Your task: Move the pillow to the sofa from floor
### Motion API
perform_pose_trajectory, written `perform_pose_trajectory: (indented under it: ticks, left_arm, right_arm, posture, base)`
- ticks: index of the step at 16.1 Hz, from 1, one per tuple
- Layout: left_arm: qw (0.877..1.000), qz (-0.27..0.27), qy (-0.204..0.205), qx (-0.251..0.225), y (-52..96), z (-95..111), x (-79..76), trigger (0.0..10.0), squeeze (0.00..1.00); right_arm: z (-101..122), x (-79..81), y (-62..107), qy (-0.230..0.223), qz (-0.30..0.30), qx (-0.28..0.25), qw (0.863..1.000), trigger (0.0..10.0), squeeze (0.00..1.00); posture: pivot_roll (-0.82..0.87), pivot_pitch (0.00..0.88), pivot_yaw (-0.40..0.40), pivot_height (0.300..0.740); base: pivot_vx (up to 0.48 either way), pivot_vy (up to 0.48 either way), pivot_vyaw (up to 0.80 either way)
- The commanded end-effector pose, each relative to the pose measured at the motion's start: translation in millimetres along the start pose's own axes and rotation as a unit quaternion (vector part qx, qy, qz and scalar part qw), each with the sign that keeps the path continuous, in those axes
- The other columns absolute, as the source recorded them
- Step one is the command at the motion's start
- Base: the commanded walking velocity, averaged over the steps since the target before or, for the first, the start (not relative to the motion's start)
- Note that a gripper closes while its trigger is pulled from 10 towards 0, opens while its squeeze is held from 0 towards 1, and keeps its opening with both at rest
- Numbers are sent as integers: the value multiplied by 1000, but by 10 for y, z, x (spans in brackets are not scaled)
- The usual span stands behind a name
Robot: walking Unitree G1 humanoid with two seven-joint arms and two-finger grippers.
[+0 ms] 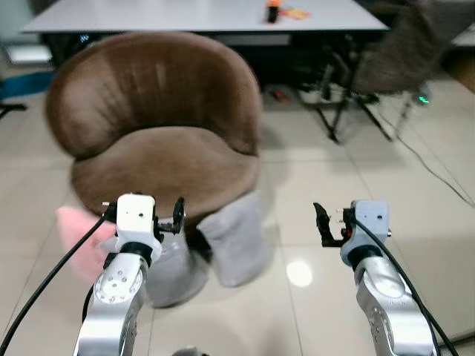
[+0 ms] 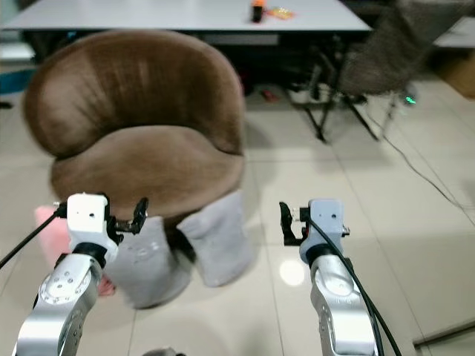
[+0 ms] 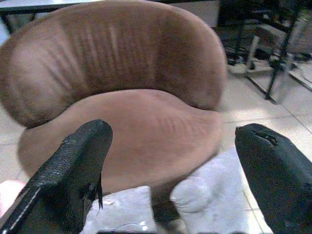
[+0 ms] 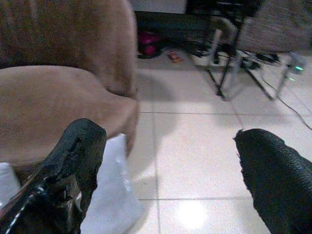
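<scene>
Two grey pillows stand on the tiled floor, leaning against the front of the brown round sofa chair (image 1: 163, 167). My left gripper (image 1: 177, 216) is raised in front of the seat's front edge, above the left pillow (image 3: 122, 214). It is open, with nothing between its fingers (image 3: 73, 170). My right gripper (image 1: 323, 224) hangs over bare tiles to the right of the pillows, also open and empty. Its fingers (image 4: 73, 161) frame the right pillow's end (image 4: 114, 190) and the sofa's corner.
A pink soft object (image 1: 78, 233) lies on the floor left of the sofa. Behind the sofa stands a grey table (image 1: 200, 15). Dark stand legs (image 1: 349, 111) and a floor cable (image 1: 438, 170) are at the back right. Glossy tiles (image 1: 312, 311) stretch right of the pillows.
</scene>
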State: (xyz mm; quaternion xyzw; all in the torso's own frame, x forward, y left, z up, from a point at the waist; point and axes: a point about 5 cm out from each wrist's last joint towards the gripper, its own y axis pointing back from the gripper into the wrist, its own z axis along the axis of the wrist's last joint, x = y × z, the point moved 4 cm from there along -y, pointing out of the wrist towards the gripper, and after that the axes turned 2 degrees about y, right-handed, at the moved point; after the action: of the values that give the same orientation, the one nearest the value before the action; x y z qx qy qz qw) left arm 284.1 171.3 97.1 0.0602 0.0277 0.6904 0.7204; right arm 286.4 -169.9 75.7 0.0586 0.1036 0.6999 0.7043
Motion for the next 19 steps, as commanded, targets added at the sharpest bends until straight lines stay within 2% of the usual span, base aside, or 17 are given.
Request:
perform_pose_trajectory:
  ticks: [1,2,3,5,8,10,11,13,16,19]
  left_arm:
    - [1000,0,-5,-6,4,28,21,10000,0]
    - [1000,-2,-8,-7,-2,31,22,10000,0]
    - [1000,-3,-9,-7,-3,32,23,10000,0]
    - [1000,-4,-10,-7,-8,31,28,10000,0]
    - [1000,-6,-12,-9,-15,36,25,10000,0]
    - [1000,-8,-14,-10,-23,46,24,10000,0]
    - [1000,-8,-14,-10,-25,46,26,10000,0]
    - [1000,-6,-14,-11,-34,49,32,10000,0]
    - [1000,-3,-14,-10,-39,42,45,10000,0]
    - [1000,-2,-12,-9,-40,36,51,10000,0]
  right_arm:
    - [38,37,-17,-4,8,-3,1000,10000,0]
    - [47,78,-19,-38,20,-3,999,10000,0]
    - [33,77,-18,-43,19,1,999,10000,0]
    - [46,30,-16,-10,7,-10,1000,10000,0]
    - [85,29,-33,2,4,-20,1000,10000,0]
    - [76,75,-46,-31,12,-7,999,10000,0]
    - [78,81,-47,-28,15,-8,999,10000,0]
    - [90,129,-43,-50,31,-12,998,10000,0]
    - [106,124,-61,-31,29,-18,999,10000,0]
    - [105,129,-72,-32,33,-15,999,10000,0]
  posture:
    - [-85,39,14,740]
    - [-85,35,16,740]
    - [-85,35,16,740]
    - [-85,31,17,740]
    - [-86,30,22,740]
    - [-85,34,23,740]
    - [-85,34,23,740]
    - [-84,41,20,740]
    - [-82,44,16,740]
    - [-82,45,13,740]
  base:
    - [307,0,800]
    - [311,0,0]
    - [315,0,0]
    - [311,0,0]
    - [306,0,0]
    - [306,0,0]
    - [311,0,0]
    - [307,0,0]
    - [305,0,0]
    - [305,0,0]
